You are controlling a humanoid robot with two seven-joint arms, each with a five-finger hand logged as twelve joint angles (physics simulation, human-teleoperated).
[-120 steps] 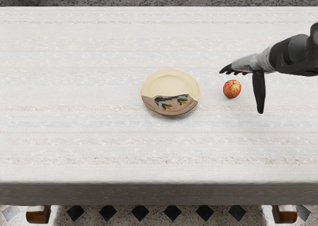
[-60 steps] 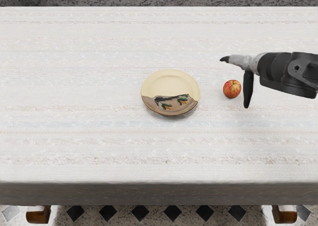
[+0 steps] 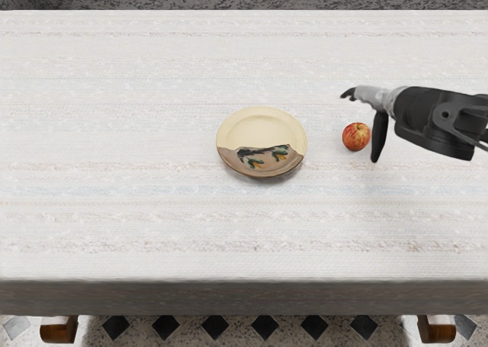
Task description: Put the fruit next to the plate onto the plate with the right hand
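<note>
- I am finding no words, numbers, labels, brand marks or signs that can be read anywhere in my view.
- The plate (image 3: 261, 126) is showing only a painted dark and green pattern on its brown lower part, with no lettering in it.
</note>
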